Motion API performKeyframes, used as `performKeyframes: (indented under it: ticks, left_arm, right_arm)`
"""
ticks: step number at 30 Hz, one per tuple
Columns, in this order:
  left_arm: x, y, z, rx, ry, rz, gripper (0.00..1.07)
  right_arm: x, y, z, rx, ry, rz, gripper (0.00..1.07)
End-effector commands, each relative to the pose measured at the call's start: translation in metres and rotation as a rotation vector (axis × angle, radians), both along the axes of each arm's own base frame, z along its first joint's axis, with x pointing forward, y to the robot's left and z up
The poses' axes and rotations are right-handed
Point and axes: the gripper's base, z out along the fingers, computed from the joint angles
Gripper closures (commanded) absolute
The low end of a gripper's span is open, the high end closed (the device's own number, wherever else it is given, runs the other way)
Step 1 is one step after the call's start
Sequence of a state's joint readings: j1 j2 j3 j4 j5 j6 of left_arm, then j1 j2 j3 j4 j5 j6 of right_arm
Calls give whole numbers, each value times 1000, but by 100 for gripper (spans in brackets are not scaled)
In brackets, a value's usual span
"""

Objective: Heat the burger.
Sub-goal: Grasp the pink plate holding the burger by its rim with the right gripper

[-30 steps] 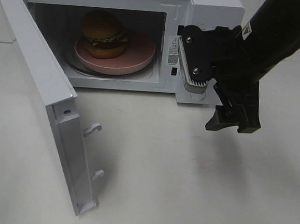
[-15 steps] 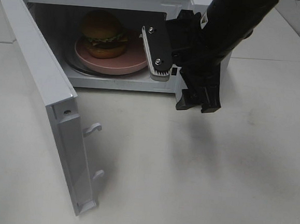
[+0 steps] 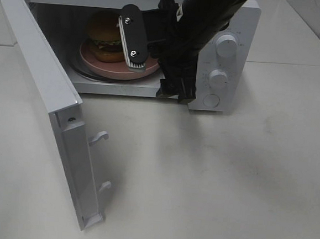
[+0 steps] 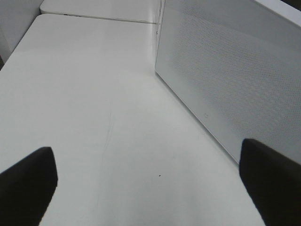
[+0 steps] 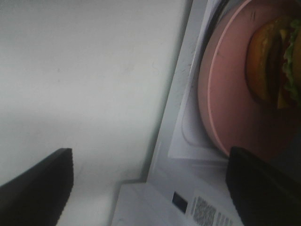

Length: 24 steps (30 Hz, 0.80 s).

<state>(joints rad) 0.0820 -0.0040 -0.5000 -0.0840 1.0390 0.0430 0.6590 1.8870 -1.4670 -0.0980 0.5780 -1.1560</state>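
Burger in the microwave, door open, both my pincers open and empty.

High view: the microwave [image 3: 237, 62] sits at 12 o'clock on the counter [image 3: 210, 184], with its door [image 3: 43, 88] swung out toward 8 o'clock. The burger [image 3: 104, 35] is on the pink plate [image 3: 100, 66] inside the cavity. My right arm crosses the opening, and one finger [image 3: 133, 37] hides the burger's 3 o'clock side and part of the plate. Right pincer [image 5: 149, 186]: jaws spread wide, nothing between them. Its wrist view shows the burger blurred and cut off at the frame edge. Left pincer [image 4: 150, 181] is out of the high view. Its jaws are wide, only the fingertips show, over bare counter beside a white perforated panel [image 4: 225, 80]; door or casing, can't tell.
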Motion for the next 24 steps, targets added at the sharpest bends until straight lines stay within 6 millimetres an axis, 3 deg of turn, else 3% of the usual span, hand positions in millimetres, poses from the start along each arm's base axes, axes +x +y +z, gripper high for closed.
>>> performKeyframes:
  ticks: [1,24]
  left_arm:
    - [-3,0,-1,-2,-18,1,9]
    - [-3,0,-1,-2,-18,1,9]
  right_arm:
    - [8,16,-4,31,-18,2,22]
    - [57,56,-56,60,-2,-41,22]
